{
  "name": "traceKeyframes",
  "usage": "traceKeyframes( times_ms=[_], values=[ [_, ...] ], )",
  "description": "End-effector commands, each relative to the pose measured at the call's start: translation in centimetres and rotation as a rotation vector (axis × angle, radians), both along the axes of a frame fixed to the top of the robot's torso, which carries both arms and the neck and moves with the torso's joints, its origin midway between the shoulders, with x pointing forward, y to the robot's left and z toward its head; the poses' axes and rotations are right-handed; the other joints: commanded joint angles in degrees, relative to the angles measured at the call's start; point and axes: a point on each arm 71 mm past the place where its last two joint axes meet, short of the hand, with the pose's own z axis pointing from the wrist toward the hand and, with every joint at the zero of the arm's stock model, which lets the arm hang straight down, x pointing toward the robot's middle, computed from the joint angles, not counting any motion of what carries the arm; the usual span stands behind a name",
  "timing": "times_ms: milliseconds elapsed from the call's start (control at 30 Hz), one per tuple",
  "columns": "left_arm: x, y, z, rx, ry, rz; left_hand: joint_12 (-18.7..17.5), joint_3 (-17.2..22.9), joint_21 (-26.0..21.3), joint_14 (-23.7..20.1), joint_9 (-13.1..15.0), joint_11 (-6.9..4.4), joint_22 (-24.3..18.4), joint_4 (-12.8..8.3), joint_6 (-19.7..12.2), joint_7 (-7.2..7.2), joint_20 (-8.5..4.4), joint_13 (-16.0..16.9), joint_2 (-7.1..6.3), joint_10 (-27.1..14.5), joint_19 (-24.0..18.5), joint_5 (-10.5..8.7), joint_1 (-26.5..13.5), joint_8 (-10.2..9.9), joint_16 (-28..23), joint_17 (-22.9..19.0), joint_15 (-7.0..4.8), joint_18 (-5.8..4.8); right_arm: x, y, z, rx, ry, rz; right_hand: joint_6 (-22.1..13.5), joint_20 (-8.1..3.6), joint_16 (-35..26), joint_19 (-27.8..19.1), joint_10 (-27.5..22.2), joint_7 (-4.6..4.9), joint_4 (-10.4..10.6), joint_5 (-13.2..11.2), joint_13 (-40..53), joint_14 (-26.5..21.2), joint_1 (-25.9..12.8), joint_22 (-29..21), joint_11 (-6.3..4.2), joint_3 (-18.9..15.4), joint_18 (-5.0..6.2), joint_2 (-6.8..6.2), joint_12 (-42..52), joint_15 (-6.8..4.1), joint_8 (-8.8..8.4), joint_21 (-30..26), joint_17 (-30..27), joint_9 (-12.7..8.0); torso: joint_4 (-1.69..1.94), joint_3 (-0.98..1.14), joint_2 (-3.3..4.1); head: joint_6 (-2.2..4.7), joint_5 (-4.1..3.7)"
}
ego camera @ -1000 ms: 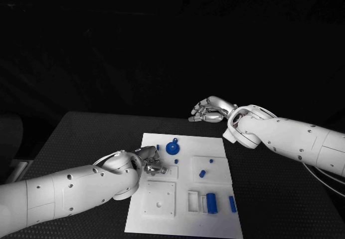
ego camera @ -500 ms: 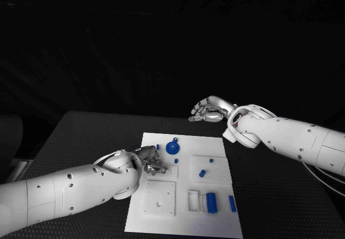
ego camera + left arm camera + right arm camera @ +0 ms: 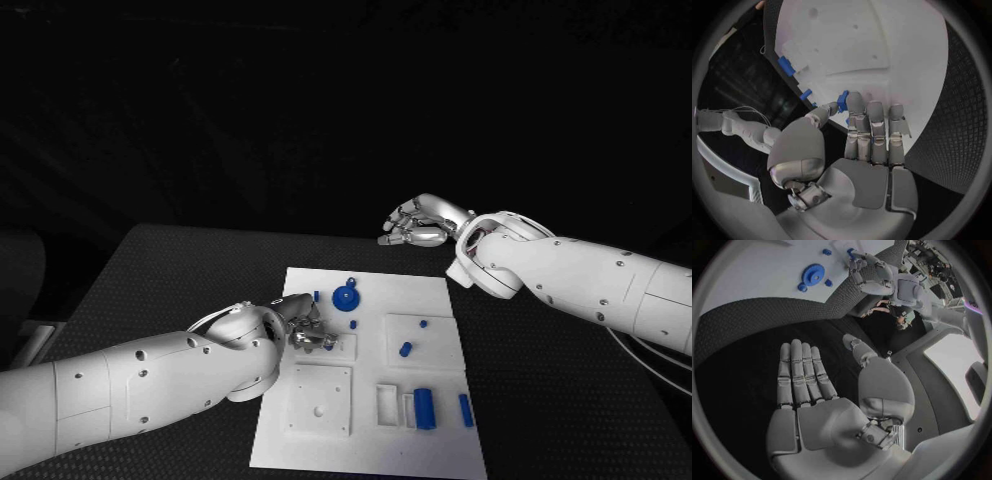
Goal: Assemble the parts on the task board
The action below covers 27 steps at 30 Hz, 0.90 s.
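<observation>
Black tabletop carries the task board (image 3: 433, 295), where the left hand (image 3: 300, 328) fingers (image 3: 856, 107) pinch a blue part (image 3: 842, 100), unmoved, while the right hand (image 3: 421, 222) hovers empty, spread.

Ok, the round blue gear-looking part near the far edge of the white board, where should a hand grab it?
Best by the rim of the round blue part, fingers coming down from above, since it seems to lie flat on the task board. The free right hand hovers beyond the board's far edge, so it looks best placed.
</observation>
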Motion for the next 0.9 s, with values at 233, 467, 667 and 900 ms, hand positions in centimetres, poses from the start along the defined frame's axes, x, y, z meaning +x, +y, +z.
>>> traceKeyframes(
  times_ms=[233,467,667,900],
  values=[
    [-0.47,-0.54,-0.4,-0.006,0.032,-0.029,0.12,0.17,0.23,0.0,0.11,0.09,1.13,0.21,-0.17,0.08,-5.63,0.09,-0.17,-0.21,0.4,-0.24,-0.07,-0.15,0.36,-0.07,-0.21,-0.33,-0.06,0.04,-0.11,-0.004,0.011,0.009,-0.56,0.23,-0.31,-0.07,0.23,0.03,0.49,0.4,-0.13,-0.16,-0.27,0.1,0.13,-0.03,0.66,-0.19,-0.32,0.45,0.27,-0.22,-0.12,-0.1,-0.01,0.02,-0.02,0.01,0.0],
    [-0.55,-0.53,-0.4,-0.013,0.037,-0.031,0.05,0.29,0.27,-0.14,0.14,0.13,1.15,-0.12,-0.38,0.15,-5.64,0.08,-0.21,-0.4,0.33,-0.06,0.65,-0.23,0.31,-0.13,-0.23,-0.33,-0.07,0.01,-0.15,-0.005,0.013,0.009,-0.58,0.24,-0.31,-0.08,0.23,0.04,0.53,0.4,-0.18,-0.18,-0.26,0.12,0.14,-0.03,0.67,-0.2,-0.32,0.46,0.27,-0.24,-0.14,-0.12,-0.02,-0.02,-0.01,-0.05,0.0],
    [-0.72,-0.49,-0.4,-0.027,0.05,-0.032,-0.08,0.05,0.29,-0.46,0.21,0.27,1.16,-1.2,-0.74,0.31,-5.56,0.08,-0.18,-0.77,0.09,0.65,1.91,-0.36,0.22,-0.24,-0.16,-0.42,-0.11,-0.11,-0.2,-0.006,0.014,0.008,-0.58,0.25,-0.3,-0.08,0.23,0.04,0.56,0.4,-0.21,-0.18,-0.27,0.13,0.14,-0.04,0.67,-0.19,-0.31,0.46,0.27,-0.25,-0.15,-0.12,-0.01,-0.04,-0.01,-0.08,-0.01],
    [-0.98,-0.21,-0.4,-0.031,0.079,-0.036,-0.25,-0.29,0.2,-0.9,0.2,0.45,1.14,-2.39,-1.19,0.51,-5.44,0.06,-0.2,-1.23,-0.29,1.14,2.86,-0.61,0.08,-0.38,0.0,-0.54,-0.14,-0.2,-0.26,-0.006,0.016,0.006,-0.58,0.26,-0.29,-0.09,0.23,0.05,0.61,0.39,-0.25,-0.18,-0.29,0.15,0.15,-0.05,0.68,-0.2,-0.3,0.46,0.28,-0.26,-0.16,-0.14,0.02,-0.01,-0.03,-0.09,-0.02]
  ],
)
